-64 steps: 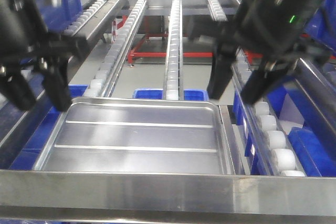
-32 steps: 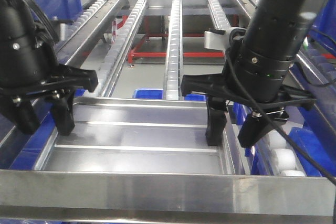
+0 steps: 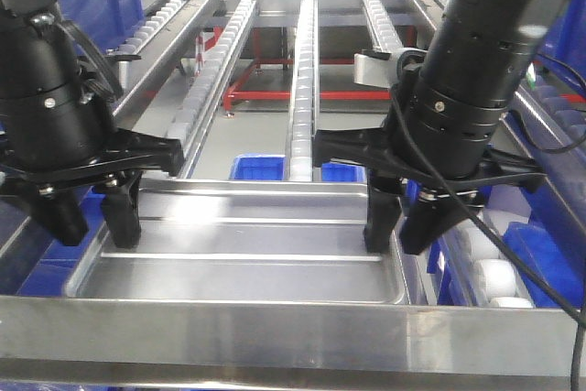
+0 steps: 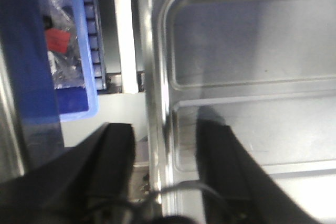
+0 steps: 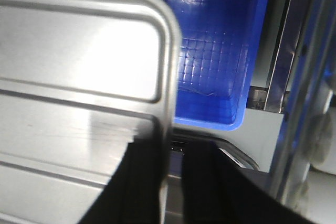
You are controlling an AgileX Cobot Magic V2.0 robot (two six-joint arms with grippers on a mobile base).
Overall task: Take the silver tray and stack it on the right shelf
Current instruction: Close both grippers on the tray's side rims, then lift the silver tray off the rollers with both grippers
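White roller tracks (image 3: 302,89) run away between steel rails, with a blue bin (image 3: 261,167) below them. The silver tray (image 3: 247,267) lies flat just behind a steel front bar (image 3: 293,336). The left gripper (image 3: 96,233) is spread wide over the tray's left rim, one finger inside and one outside. The right gripper (image 3: 396,244) stands narrowly around the right rim; I cannot tell if it already clamps.

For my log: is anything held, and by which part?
Nothing by the left gripper, open astride the tray at its left rim. Right gripper straddles the right rim; grip cannot be told.
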